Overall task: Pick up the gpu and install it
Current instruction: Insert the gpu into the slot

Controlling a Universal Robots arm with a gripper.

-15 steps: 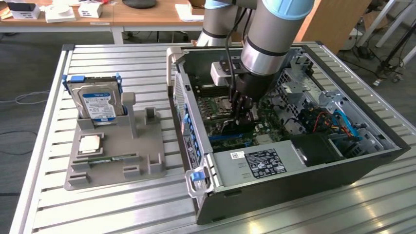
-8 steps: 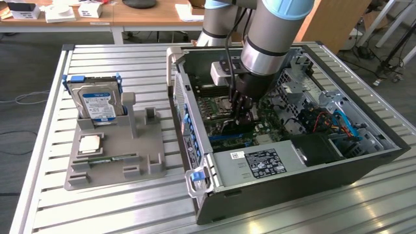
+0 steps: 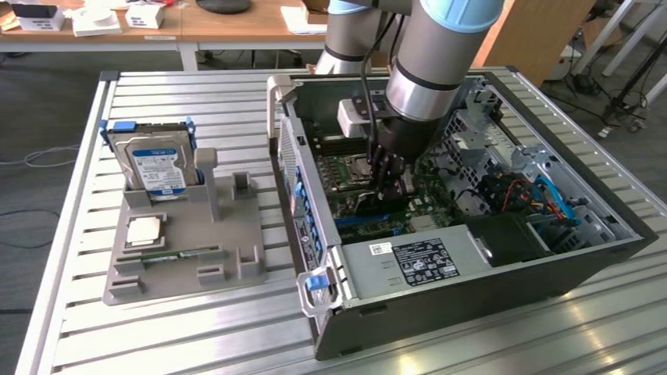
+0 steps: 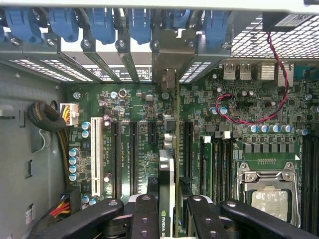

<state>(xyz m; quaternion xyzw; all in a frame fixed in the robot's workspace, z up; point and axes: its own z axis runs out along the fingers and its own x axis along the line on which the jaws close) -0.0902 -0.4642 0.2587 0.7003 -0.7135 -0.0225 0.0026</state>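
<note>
slatted table [image 3: 208, 328], open case [image 3: 501, 289]: jaws clamp gpu [image 4: 168, 169]

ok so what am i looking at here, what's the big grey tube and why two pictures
The grey tube is a robot arm with a gripper, a two-fingered clamp, at its end. One picture comes from a camera off to the side, the other from a camera on the wrist, looking past the black fingers. On the slatted metal table lies an open computer case, and the arm reaches into it. At the exterior view's left a grey holder carries a hard drive, a processor chip and a memory stick. The gripper is closed on the gpu, a thin card held edge-on above the green motherboard.
</note>
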